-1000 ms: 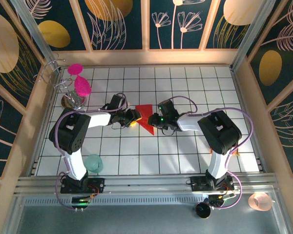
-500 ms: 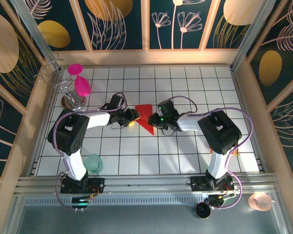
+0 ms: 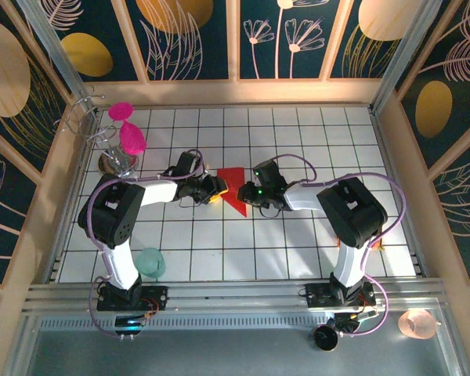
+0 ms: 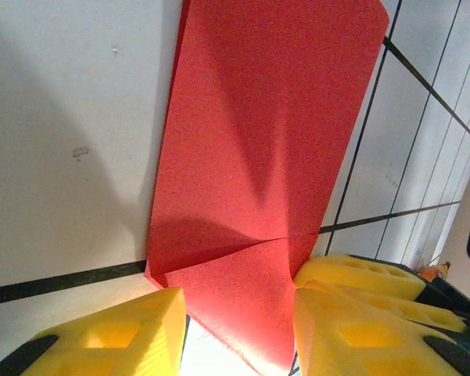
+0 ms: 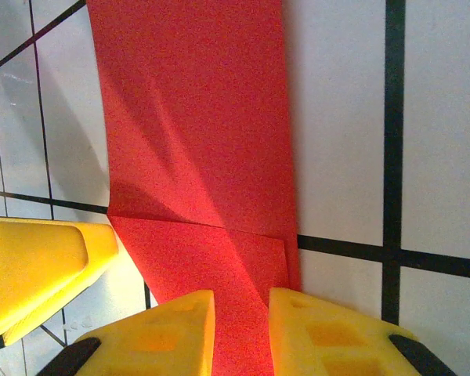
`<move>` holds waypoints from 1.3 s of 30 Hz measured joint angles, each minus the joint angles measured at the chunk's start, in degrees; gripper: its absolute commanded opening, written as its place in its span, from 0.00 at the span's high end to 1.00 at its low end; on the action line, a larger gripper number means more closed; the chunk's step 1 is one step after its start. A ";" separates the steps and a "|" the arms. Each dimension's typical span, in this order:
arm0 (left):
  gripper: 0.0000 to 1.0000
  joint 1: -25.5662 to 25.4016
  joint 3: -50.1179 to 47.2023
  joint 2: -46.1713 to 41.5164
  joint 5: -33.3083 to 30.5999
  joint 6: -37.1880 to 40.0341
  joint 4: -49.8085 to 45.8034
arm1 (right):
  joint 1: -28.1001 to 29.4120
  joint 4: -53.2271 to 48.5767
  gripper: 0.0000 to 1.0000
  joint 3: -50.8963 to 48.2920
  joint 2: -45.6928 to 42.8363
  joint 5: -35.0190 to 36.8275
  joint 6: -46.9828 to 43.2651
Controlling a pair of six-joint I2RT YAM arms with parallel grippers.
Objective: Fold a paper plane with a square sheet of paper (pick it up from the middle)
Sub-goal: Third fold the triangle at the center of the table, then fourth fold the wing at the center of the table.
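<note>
**A:** Item: part-folded red paper sheet [image 3: 233,182]. Where was it, and why there?

**B:** It lay flat at the centre of the tiled counter [image 3: 298,243], its point toward the lower frame, likely pinned for creasing. The left jaws stood apart, straddling its tip. The right jaws were narrowly parted over it.

**A:** Anything unclear?

**B:** I could not tell whether the right jaws pinched the paper. The sheet's side edges were hidden beneath both wrists.

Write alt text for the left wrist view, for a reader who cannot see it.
A folded red paper lies on a white tiled table, with a crease across its near end. The left tool, yellow, straddles that end, jaws apart.
</note>
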 measured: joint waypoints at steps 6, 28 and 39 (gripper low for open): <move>0.56 0.00 0.26 0.00 -3.19 0.90 -2.05 | 0.00 0.00 0.74 0.00 0.00 0.00 0.00; 0.57 0.11 1.14 1.03 -1.49 1.20 -1.27 | 0.00 0.63 0.74 -0.35 0.02 0.00 0.00; 0.58 0.11 2.51 1.25 0.22 1.01 0.04 | 0.00 0.72 0.75 -0.42 0.02 0.00 0.00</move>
